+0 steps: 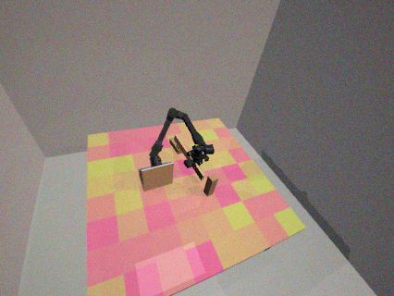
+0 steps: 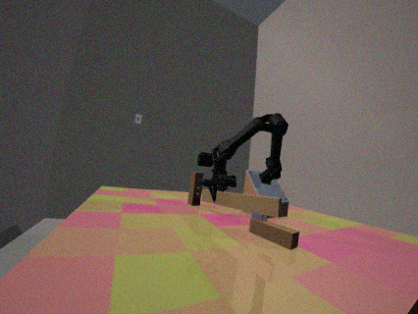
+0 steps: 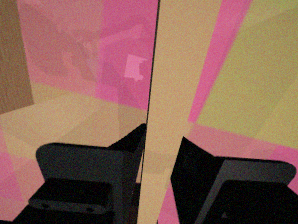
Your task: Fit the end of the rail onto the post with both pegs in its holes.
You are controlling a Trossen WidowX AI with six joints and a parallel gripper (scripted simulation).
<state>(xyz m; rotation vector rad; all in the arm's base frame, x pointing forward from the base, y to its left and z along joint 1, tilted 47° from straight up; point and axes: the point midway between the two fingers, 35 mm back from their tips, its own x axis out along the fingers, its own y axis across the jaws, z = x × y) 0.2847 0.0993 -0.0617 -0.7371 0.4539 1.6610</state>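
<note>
The arm (image 2: 245, 134) is matte black all over, built of slim tubular links joined by rounded knuckle joints. A boxy black block (image 2: 205, 158) sticks out at the wrist's 9 o'clock side in the exterior view. The gripper (image 3: 159, 165) has two dark, wedge-shaped fingers on blocky charcoal mounts.
</note>
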